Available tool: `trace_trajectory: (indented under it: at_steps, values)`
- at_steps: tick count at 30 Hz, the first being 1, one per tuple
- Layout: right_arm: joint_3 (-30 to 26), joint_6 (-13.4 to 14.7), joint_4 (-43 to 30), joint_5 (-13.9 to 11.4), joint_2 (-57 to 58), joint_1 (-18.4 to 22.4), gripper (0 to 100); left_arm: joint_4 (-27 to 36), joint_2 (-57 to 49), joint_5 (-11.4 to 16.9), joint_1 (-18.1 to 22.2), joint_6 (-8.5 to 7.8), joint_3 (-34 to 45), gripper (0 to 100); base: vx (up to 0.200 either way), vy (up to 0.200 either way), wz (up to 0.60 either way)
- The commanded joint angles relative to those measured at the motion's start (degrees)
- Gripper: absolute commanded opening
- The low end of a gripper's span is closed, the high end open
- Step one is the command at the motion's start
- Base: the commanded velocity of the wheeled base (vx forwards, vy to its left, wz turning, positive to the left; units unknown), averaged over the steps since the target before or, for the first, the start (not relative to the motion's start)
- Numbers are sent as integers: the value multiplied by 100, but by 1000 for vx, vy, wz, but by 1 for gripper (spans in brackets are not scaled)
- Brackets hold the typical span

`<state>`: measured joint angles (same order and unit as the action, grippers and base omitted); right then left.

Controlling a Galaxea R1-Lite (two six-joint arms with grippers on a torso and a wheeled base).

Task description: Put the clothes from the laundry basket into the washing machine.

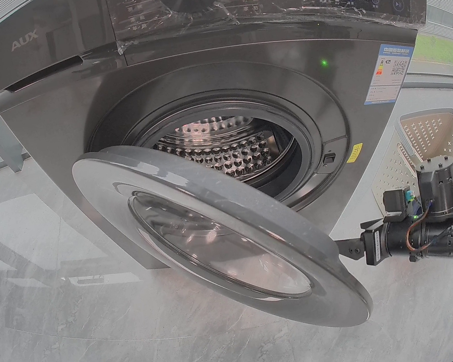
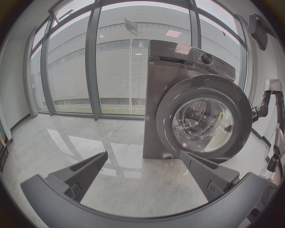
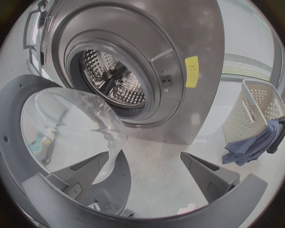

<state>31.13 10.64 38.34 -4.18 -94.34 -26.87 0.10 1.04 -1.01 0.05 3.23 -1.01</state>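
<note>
1. The washer (image 1: 58,120) stands before us with its door (image 1: 218,236) swung wide toward our left, so the mouth of the drum (image 1: 222,151) is free for loading; as far as we see, nothing is loaded yet
2. The basket (image 1: 397,166) stands on the floor just beside the washer, on our right. We judge it was put there to be a short way from the drum
3. The clothes (image 3: 255,144) are at the basket: a blue one hangs over the rim and down the outer wall, with a dark piece (image 3: 275,139) just beside it, perhaps another garment. Such a hanging fold should be easy to pinch
4. The right gripper (image 3: 143,154) is near the free edge of the door, between door and basket, fingers apart and holding nothing; whether it touches the door we cannot tell
5. The left gripper (image 2: 142,153) hangs low, well apart from the washer, also spread and empty. We think it is kept out of the way
6. In our judgement the next move is for the right arm — turn to the basket and take the blue fold
</note>
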Motion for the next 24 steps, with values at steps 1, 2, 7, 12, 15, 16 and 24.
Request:
trace_trajectory:
  at_steps: [1, 2, 7, 12, 15, 16, 24]
  values:
    - [-512, -141, 33, -215, 320, -91, 100, -1, -77, -4, 4, 2, 84, 100, 0, 0, 0]
    - [-600, -185, 42, -320, 417, -91, 100, -1, -77, -4, 4, 2, 92, 100, 0, 0, 0]
    - [-529, -185, 42, -505, 557, 6, 100, -1, -77, 5, 4, 2, 92, 100, 0, 0, 0]
    - [51, -159, 42, -223, 232, 428, 100, -1, -77, -4, 4, 2, 92, 100, -120, 0, 0]
    - [499, -133, 42, 49, -75, 490, 100, -1, -77, -4, 4, 2, 92, 100, -200, 0, 0]
    - [499, -133, 42, 49, -75, 490, 100, -1, -77, -4, 4, 2, 92, 100, 0, 0, 0]
    - [675, -18, 42, 84, -436, -38, 100, -1, -77, -4, 4, 2, 84, 100, 0, 0, 0]
